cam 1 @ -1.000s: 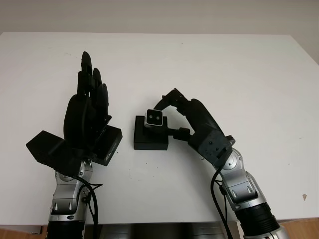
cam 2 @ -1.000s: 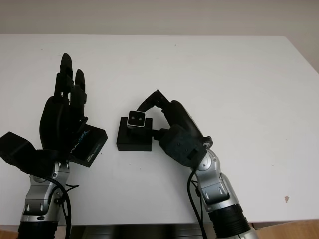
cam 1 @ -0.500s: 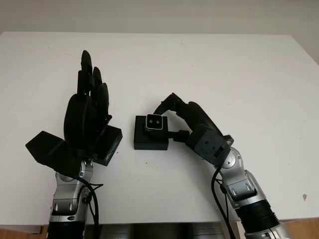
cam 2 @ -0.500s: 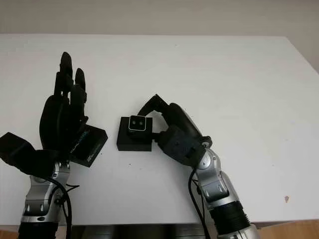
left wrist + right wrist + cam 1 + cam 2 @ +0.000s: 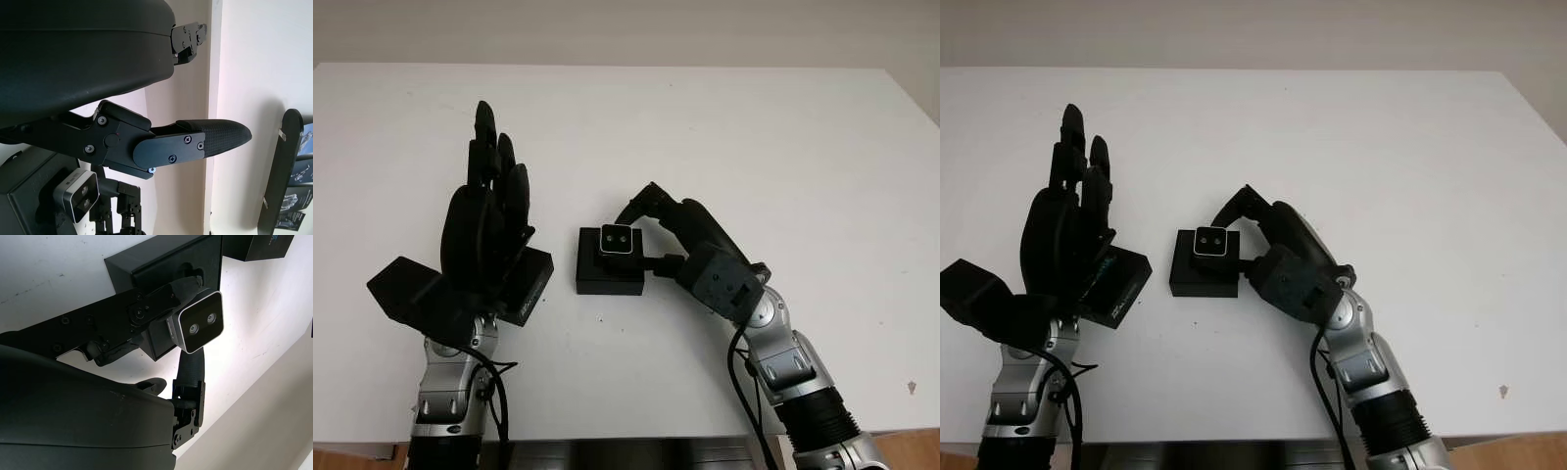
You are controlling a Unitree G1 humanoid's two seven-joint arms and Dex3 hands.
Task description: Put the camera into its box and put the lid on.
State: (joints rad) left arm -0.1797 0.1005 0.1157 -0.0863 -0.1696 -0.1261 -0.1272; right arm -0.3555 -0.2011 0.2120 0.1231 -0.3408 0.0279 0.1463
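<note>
My right hand is shut on a small silver camera with two lenses, pinched between fingers and thumb. It holds the camera at the far right part of the open black box; whether the camera touches the box I cannot tell. In the right wrist view the camera hangs in front of the box. The black lid lies on the table left of the box. My left hand is open, raised upright over the lid and covering part of it.
Everything sits on a white table whose front edge runs close to my arms. The table's right edge is in view at the far right.
The right hand has lowered the camera slightly toward the box, and its arm has shifted a little. The left hand has barely moved.
</note>
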